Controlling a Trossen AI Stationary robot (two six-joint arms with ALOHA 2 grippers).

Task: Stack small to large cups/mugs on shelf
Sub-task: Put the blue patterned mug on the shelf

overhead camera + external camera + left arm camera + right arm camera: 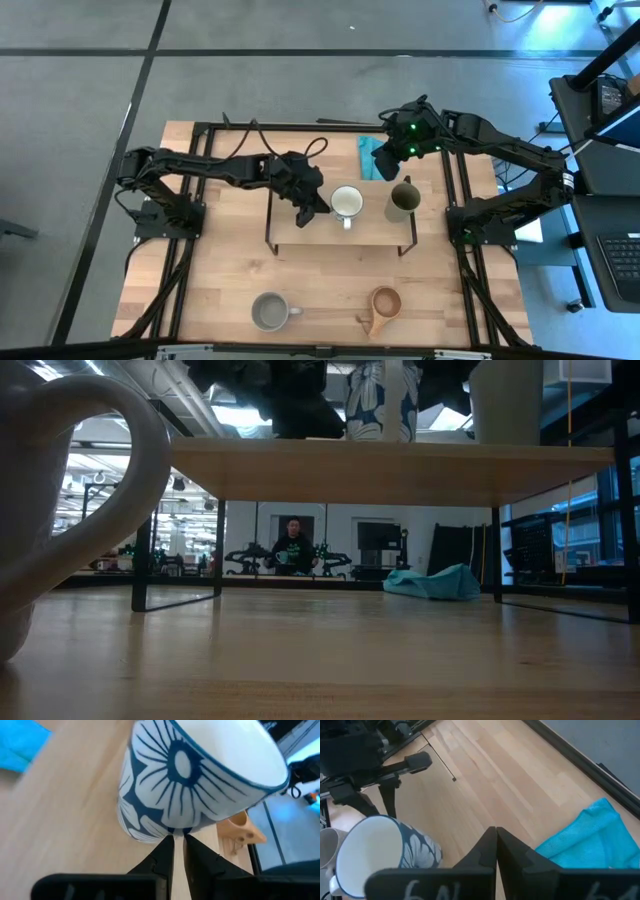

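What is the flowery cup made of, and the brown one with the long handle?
The flowery cup looks like glazed ceramic: smooth, shiny white with painted blue petals. The brown cup looks like wood, probably carved: warm tan and matte, though too small to be sure.

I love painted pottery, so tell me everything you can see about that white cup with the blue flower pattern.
The white cup stands upright on the light-wood shelf, near its middle, an olive-green cup to one side. It looks like glazed ceramic: pale and plain inside, the outside painted with large dark-blue flowers, a thin blue line under the rim. It flares wider toward the top. A small handle points toward the table's front. The left gripper sits right beside its base, fingers almost together, seemingly not holding it.
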